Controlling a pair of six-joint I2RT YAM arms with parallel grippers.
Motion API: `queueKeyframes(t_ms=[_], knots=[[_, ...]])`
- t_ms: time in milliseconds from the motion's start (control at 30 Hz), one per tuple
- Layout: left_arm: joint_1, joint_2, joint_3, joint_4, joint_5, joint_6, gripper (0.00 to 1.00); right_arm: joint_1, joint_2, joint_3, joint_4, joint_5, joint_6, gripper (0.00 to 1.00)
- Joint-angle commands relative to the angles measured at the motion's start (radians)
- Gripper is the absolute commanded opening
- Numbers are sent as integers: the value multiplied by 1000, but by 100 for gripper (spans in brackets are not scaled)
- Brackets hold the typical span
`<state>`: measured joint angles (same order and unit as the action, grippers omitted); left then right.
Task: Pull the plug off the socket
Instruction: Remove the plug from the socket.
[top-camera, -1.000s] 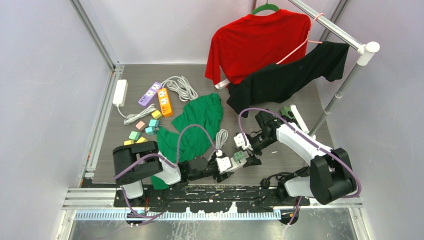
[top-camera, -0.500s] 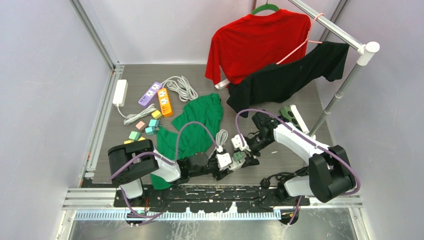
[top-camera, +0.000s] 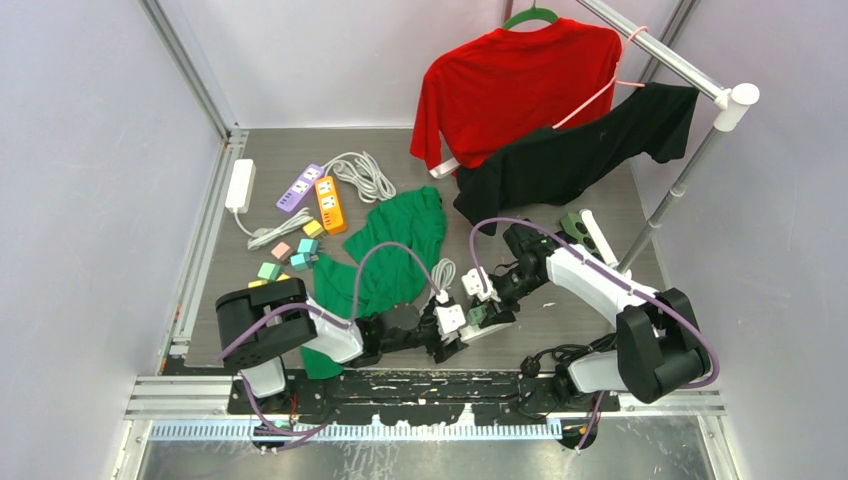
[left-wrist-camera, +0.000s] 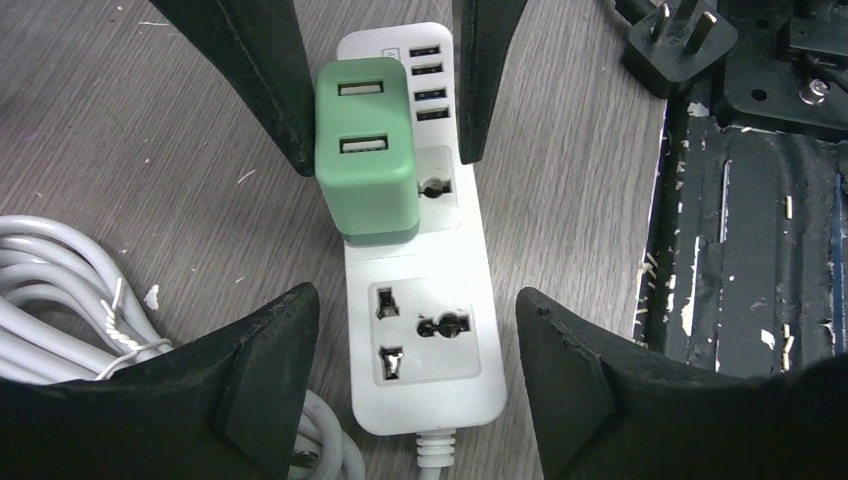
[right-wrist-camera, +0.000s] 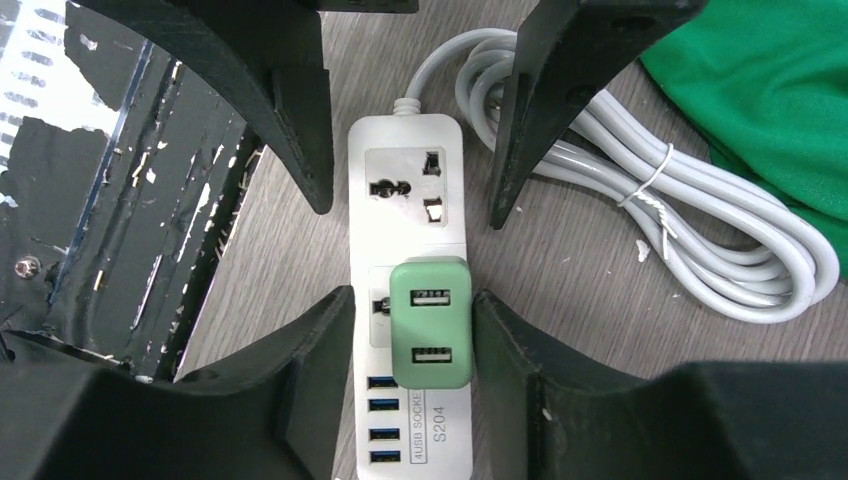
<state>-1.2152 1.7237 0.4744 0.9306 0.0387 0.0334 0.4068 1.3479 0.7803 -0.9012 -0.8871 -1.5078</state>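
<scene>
The green plug (left-wrist-camera: 365, 150) sits seated in the socket next to the USB ports of a white strip (left-wrist-camera: 425, 390), which lies flat on the surface (left-wrist-camera: 150, 120) near its front edge. The right tool (right-wrist-camera: 412, 300) straddles the plug, open: one finger is against its side, with a gap at the other. The left tool (left-wrist-camera: 417, 300) is open around the strip's cord end, not touching it. The coiled cord (right-wrist-camera: 700, 240) lies beside the strip, near a green cloth (right-wrist-camera: 770, 90).

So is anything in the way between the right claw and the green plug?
Nothing visible. The right gripper straddles the green plug, a small gap showing on one side. The plug sits in the white power strip, with nothing covering it.
</scene>
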Motion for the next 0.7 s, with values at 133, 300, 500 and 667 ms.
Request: queueKeyframes(t_ms=[133, 300, 500, 667], knots=[[28, 33, -1, -159, 8, -34, 66, 10, -12, 16, -15, -16, -22, 39], [40, 42, 2, -165, 43, -40, 62, 9, -9, 26, -24, 1, -21, 27], [50, 41, -4, -173, 57, -34, 74, 9, -38, 43, -27, 57, -9, 15], [64, 40, 2, -193, 80, -27, 75, 4, -62, 56, -75, 67, -52, 11]])
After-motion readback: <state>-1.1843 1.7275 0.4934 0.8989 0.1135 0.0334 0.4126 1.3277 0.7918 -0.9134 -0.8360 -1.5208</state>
